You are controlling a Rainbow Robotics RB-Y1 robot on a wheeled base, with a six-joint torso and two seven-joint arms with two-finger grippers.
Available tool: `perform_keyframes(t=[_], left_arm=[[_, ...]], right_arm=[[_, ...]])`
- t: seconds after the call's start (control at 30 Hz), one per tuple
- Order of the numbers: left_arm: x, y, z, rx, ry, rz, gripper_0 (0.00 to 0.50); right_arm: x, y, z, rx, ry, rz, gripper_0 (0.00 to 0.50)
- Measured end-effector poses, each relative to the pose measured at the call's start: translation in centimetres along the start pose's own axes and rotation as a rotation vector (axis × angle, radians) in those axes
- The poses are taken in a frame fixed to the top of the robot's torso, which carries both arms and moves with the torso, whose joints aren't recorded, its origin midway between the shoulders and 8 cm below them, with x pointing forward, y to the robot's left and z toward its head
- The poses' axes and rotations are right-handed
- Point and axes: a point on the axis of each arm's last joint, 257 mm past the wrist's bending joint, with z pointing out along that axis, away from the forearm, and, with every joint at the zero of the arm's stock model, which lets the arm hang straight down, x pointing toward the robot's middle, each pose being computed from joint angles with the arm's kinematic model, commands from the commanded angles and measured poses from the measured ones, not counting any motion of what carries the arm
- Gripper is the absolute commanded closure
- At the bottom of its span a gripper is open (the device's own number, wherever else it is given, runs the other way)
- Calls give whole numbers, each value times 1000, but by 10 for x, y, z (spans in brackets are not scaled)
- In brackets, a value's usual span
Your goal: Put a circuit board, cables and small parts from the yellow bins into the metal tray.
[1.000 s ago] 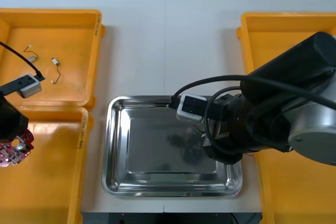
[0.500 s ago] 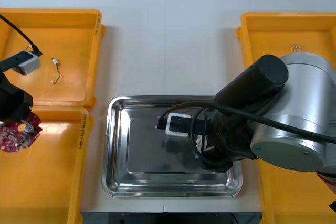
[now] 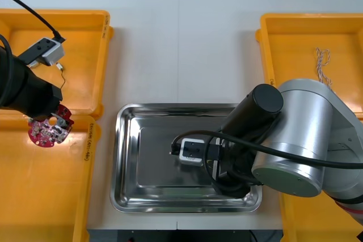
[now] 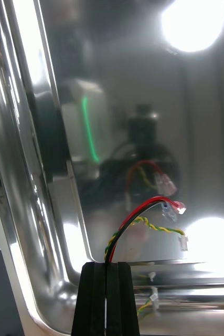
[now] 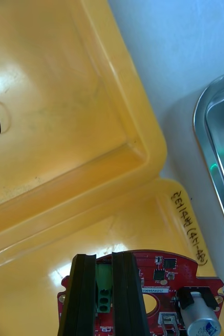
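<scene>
Right gripper [image 4: 107, 265] clamped on the cable [image 4: 143, 214], low in the tray [image 4: 22, 157], apparently by its near right corner. Left gripper [image 5: 104, 258] clamped on the board [image 5: 161, 273], above the near left bin [image 3: 45, 196], at its far edge.

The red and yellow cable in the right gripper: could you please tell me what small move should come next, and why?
Probably open the right gripper: it is shut on the red and yellow cable, whose free ends hang close to the metal tray floor, so it should drop inside. The left gripper holds the circuit board over the left yellow bins.
</scene>
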Motion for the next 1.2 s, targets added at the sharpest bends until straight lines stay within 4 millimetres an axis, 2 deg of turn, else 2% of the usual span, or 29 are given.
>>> perform_keyframes(t=[0.13, 0.33, 0.6, 0.77, 1.07, 1.2], left_arm=[[-10, -5, 4, -16, -35, -14, 500], [-19, -17, 15, -25, -63, -40, 500], [-23, -47, 34, -13, -61, -186, 500], [-23, -66, 46, -7, -51, -303, 500], [-21, -102, 57, 22, -33, -255, 500], [-20, -118, 61, 41, -24, -285, 500]], right_arm=[[3, 2, 6, 13, 12, 19, 500], [-10, 9, 8, 4, -17, 30, 500], [-21, 11, 9, 12, -41, 52, 500], [-18, 11, 12, 13, -32, 65, 500], [-10, 8, 20, 10, -1, 88, 500], [-7, 7, 26, 3, 8, 99, 500]])
